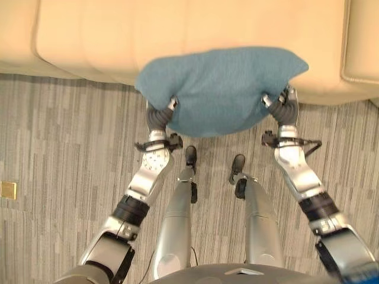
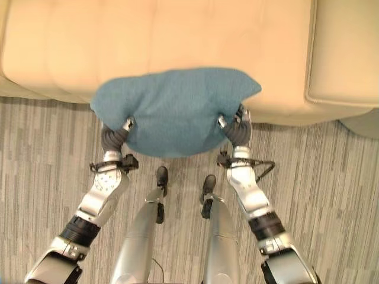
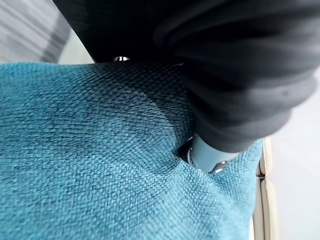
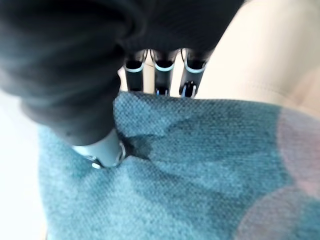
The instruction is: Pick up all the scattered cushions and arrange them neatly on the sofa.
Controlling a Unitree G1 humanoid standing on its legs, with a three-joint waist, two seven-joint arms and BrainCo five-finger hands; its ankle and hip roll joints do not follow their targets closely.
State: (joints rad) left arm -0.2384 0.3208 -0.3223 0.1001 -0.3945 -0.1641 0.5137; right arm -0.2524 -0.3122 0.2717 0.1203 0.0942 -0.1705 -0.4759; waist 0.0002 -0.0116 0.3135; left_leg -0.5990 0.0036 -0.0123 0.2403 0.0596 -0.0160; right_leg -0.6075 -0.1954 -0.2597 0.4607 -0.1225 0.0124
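soft teal woven-fabric cushion (image 1: 222, 89) held over the front edge of the cream upholstered sofa (image 1: 177, 29), pinched at its left and right sides by left hand (image 1: 160, 115) and right hand (image 1: 284, 106), thumbs dimpling the cloth. probably light, squashy, grippy; best held at opposite edges.

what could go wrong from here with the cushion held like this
The blue cushion is pinched only at its left and right sides by the left hand and right hand, so it may sag or slip. It hangs over the sofa front edge, so released now it might slide to the floor.
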